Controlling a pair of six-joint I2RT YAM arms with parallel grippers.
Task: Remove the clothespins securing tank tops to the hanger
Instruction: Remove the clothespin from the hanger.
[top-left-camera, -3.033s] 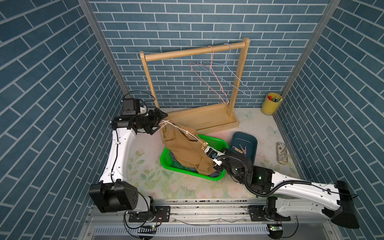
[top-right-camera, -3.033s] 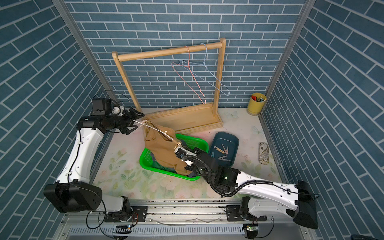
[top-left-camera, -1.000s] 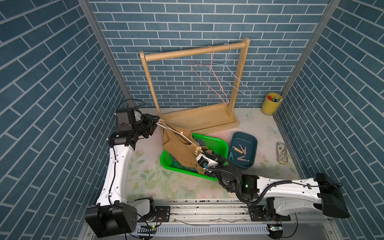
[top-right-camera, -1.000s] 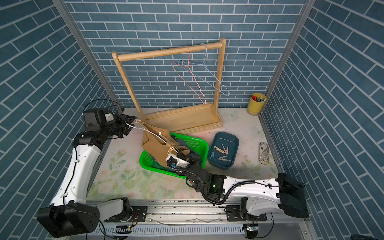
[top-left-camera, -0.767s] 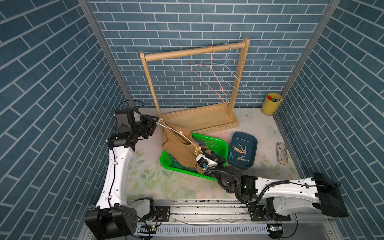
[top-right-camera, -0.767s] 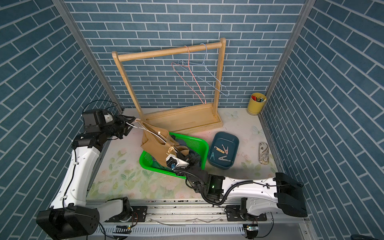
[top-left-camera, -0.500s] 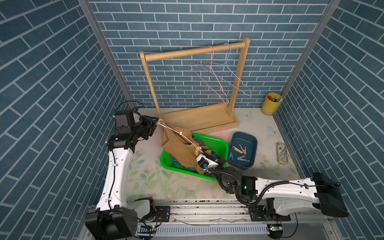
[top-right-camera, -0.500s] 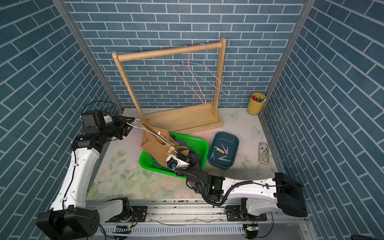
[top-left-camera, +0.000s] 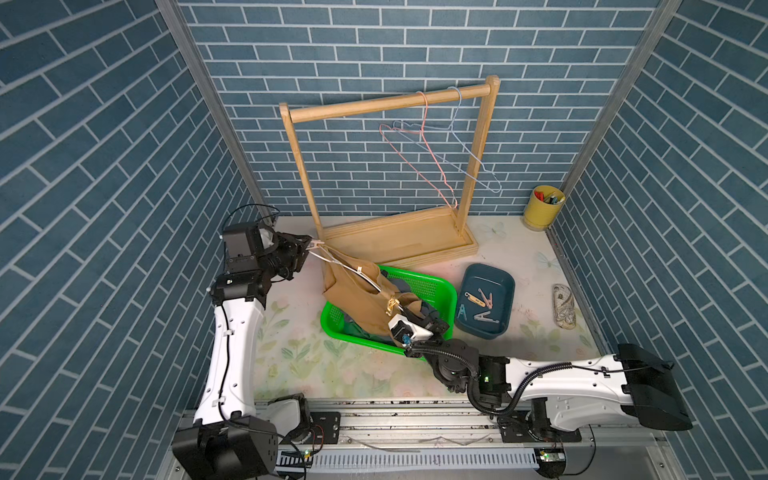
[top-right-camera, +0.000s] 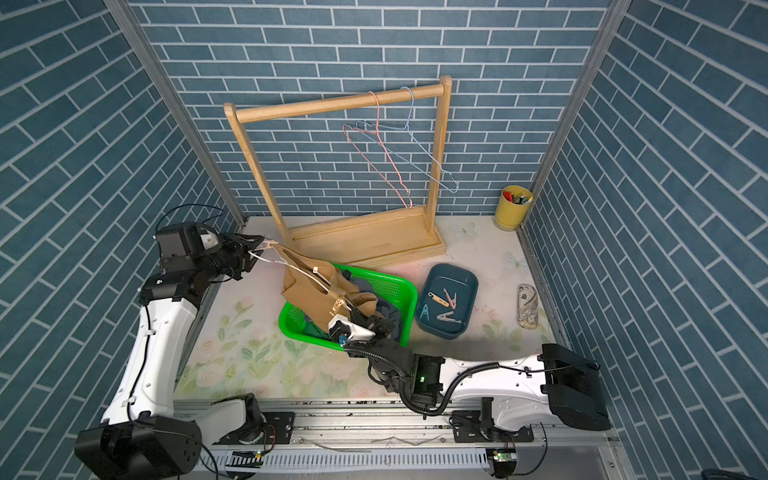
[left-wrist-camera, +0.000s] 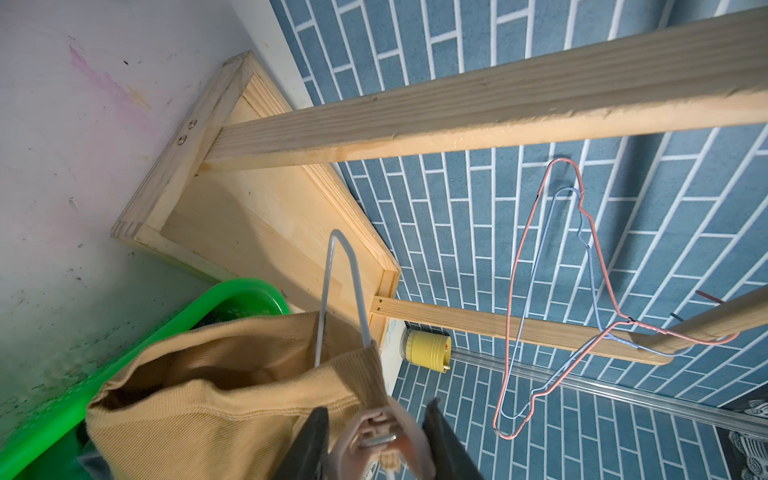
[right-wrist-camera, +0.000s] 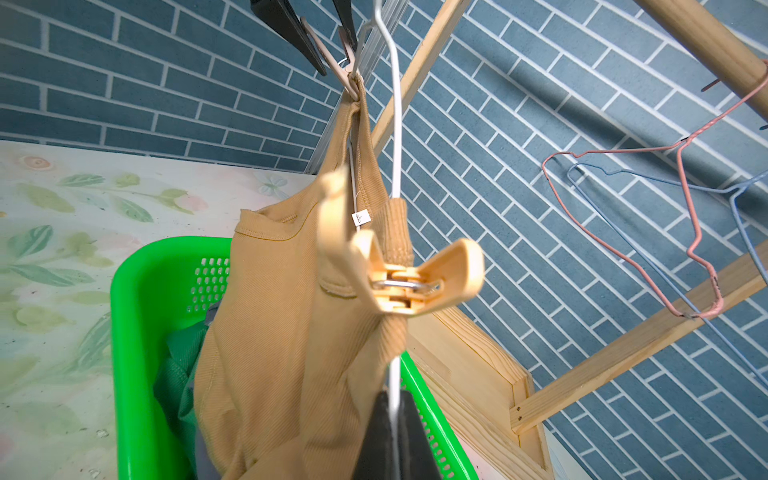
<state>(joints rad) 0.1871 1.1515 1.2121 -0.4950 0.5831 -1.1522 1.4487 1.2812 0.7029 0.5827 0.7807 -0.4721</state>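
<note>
The left gripper (left-wrist-camera: 376, 411) has squeezed in tighter on the pink clothespin (left-wrist-camera: 384, 440) and pulled back a bit. The right gripper (right-wrist-camera: 392, 409), holding the white hanger (right-wrist-camera: 397, 124), has shifted along with it, and the tan tank top (top-left-camera: 357, 299) still hangs between them over the green basket (top-left-camera: 428, 286).

- A wooden rack (top-left-camera: 390, 106) stands at the back of the bench (top-left-camera: 299, 349), its flat base close to the blue brick wall (top-left-camera: 374, 37).
- A pink wire hanger (top-left-camera: 424, 112) and a blue wire hanger (top-left-camera: 473, 156) hang close together near the right end of the rack's bar.
- A green mesh basket (top-left-camera: 430, 291) sits just in front of the rack's base, near the middle of the bench.
- A dark blue tray (top-left-camera: 486, 274) lies just beside the basket, on its right.
- A yellow cup (top-left-camera: 540, 212) of coloured pens stands in the far right corner.
- A patterned pouch (top-left-camera: 564, 305) lies by the right wall.
- A pale floral cover lies over the bench.
</note>
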